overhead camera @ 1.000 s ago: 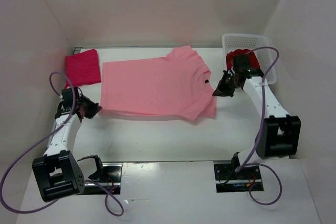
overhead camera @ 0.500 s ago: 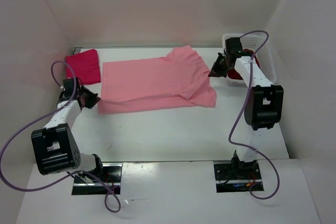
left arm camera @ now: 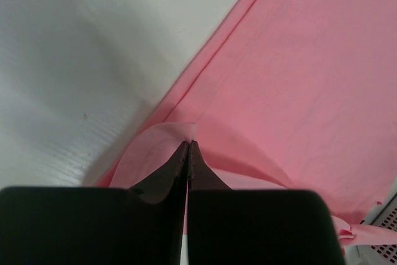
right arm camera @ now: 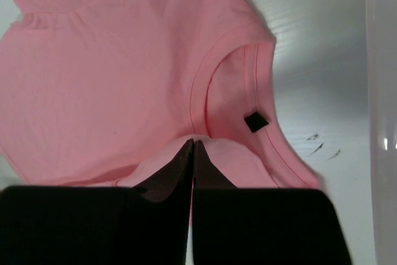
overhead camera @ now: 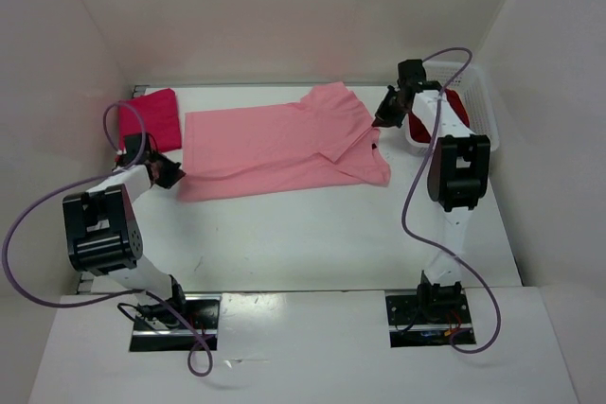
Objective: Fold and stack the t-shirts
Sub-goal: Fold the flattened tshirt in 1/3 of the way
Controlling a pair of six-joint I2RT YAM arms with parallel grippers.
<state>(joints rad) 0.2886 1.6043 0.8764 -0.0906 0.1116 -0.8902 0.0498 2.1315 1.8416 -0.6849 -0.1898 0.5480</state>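
High overview, wrist close-ups sharing pink t-shirt (overhead camera: 275, 144)

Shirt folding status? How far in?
Done: the magenta t-shirt lies folded at far left. In hand: the left gripper and right gripper are each shut on the salmon pink t-shirt, its near edge lifted mid-fold. Left: the dark red t-shirt in the white basket, then stacking.

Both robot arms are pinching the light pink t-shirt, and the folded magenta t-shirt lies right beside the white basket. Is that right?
Not quite. The folded magenta t-shirt lies at the far left corner, across the table from the white basket, as the top external view shows. The left end effector and right end effector do pinch the light pink t-shirt.
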